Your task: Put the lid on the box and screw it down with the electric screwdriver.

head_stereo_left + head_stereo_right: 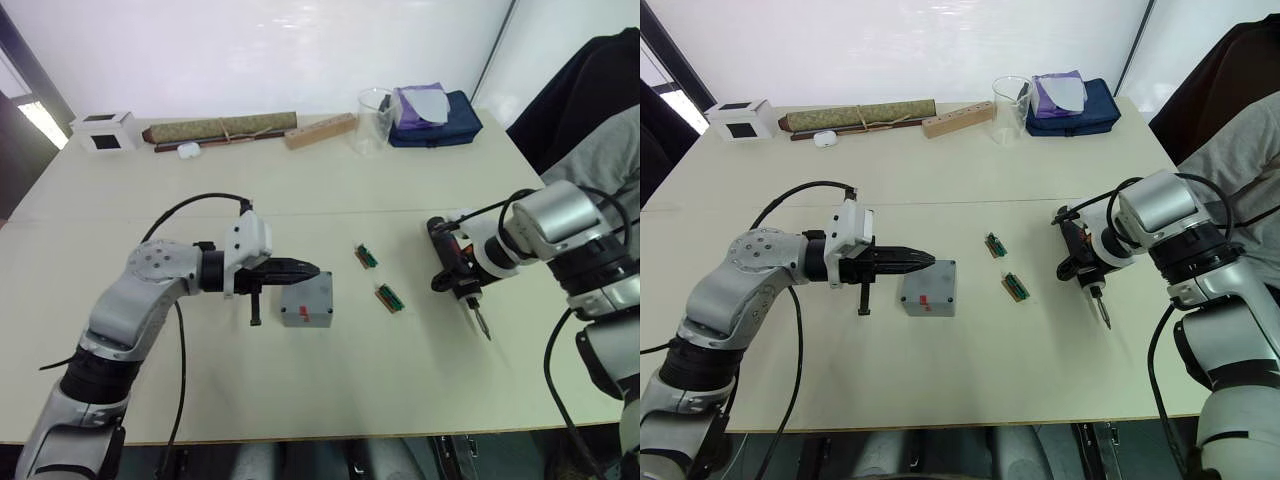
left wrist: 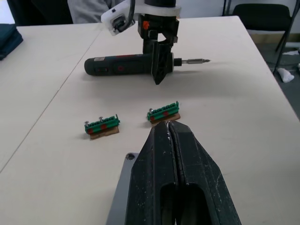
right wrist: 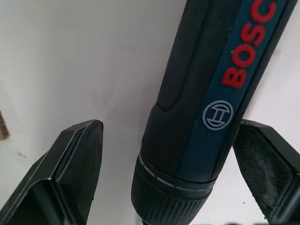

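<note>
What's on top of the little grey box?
The left hand, fingers shut together, reaches over the box's top near its back edge. A grey cover with a red mark shows there. What is inside is covered, so it cannot be seen.

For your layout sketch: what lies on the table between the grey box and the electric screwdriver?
Two small green connector blocks lie between the box and the screwdriver, seen in both eye views.

Beige table (image 1: 330, 380) (box (image 1: 307, 303), screwdriver (image 1: 462, 275), roll (image 1: 220, 130))

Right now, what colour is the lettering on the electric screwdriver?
Red, clearest in the right wrist view on the electric screwdriver.
</note>
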You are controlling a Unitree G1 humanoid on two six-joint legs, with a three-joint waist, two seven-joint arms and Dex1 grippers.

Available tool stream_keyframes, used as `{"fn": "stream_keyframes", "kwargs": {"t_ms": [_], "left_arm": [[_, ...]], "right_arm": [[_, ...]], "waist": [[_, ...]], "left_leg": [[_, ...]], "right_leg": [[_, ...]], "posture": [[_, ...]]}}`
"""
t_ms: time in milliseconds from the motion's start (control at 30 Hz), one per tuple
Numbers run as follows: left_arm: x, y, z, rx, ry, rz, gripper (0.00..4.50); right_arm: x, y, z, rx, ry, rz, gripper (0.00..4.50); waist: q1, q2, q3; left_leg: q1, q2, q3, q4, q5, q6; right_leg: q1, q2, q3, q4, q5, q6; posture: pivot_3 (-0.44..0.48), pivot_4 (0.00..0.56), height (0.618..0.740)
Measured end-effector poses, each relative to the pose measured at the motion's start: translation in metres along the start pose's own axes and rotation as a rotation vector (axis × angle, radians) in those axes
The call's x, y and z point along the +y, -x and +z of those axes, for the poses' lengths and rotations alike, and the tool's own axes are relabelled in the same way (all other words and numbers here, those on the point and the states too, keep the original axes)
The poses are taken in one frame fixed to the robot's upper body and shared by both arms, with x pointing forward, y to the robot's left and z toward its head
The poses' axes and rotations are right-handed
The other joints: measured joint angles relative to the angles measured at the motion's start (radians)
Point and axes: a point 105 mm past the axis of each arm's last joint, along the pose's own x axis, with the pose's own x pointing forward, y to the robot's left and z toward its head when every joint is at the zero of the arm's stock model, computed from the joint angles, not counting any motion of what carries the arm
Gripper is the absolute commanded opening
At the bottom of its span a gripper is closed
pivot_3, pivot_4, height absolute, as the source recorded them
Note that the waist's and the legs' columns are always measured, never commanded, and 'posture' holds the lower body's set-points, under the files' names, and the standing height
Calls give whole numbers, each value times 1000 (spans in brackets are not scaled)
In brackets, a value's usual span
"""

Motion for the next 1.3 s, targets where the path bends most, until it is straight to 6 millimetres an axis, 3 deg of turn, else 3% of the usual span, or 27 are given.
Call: {"fn": "stream_keyframes", "kwargs": {"t_ms": [233, 433, 567, 667, 800, 867, 967, 1167, 1300], "left_arm": [[-2, 1, 3, 2, 1, 9, 0], [-1, 3, 4, -1, 7, 16, 0], [0, 7, 1, 23, 5, 22, 0], [2, 12, -5, 44, 25, 25, 0], [0, 14, -11, 53, 57, 11, 0], [0, 13, -14, 64, 57, 0, 0], [2, 13, -25, 101, 76, 6, 0], [2, 10, -36, 132, 81, -9, 0], [1, -2, -51, 138, 136, -10, 0]], "right_arm": [[-6, -3, 5, 0, -4, -26, 2149], [-4, -3, 13, -23, -58, 5, 2143], [8, 10, 30, -140, -21, 80, 2143], [39, 49, 61, -419, 138, 186, 2143], [89, 88, 80, -857, 359, 310, 2143], [118, 100, 77, -1022, 396, 401, 2143], [141, 112, 72, -1190, 384, 459, 2143], [150, 127, 64, -1477, 357, 417, 2143], [163, 111, 50, -1532, 390, 413, 2143]], "waist": [[-4, -1, 0], [-13, 0, 0], [-14, 6, 5], [-12, 7, 6], [0, 7, 6], [3, 7, 5], [12, 7, 6], [23, 7, 5], [24, 7, 5]], "left_leg": [[1, 0, 0, 0, 0, 0], [1, 0, 0, 0, 0, 0], [-3, 0, 0, 0, 0, 0], [-15, 0, -1, 0, 0, 0], [-17, 0, -1, 0, 0, 0], [-17, 0, -1, 0, 0, 0], [-17, -1, -2, 2, 1, -1], [-16, -1, -1, 3, 1, -2], [-15, -1, -1, 2, 1, -2]], "right_leg": [[0, 1, 0, 0, 0, 0], [0, 1, 0, 1, 0, 0], [-5, 1, 1, 3, 0, 0], [-18, 1, 0, 6, 0, 0], [-18, 0, -1, 3, 0, 0], [-18, 0, -1, 3, 0, 0], [-17, -1, -2, 3, 2, 2], [-16, -1, -1, 3, 3, 3], [-16, 0, -1, 3, 3, 3]], "posture": [[0, 150, 736], [0, 150, 736], [0, 150, 736], [0, 150, 736], [0, 150, 736], [0, 150, 736], [0, 150, 736], [0, 150, 736], [0, 150, 736]]}}
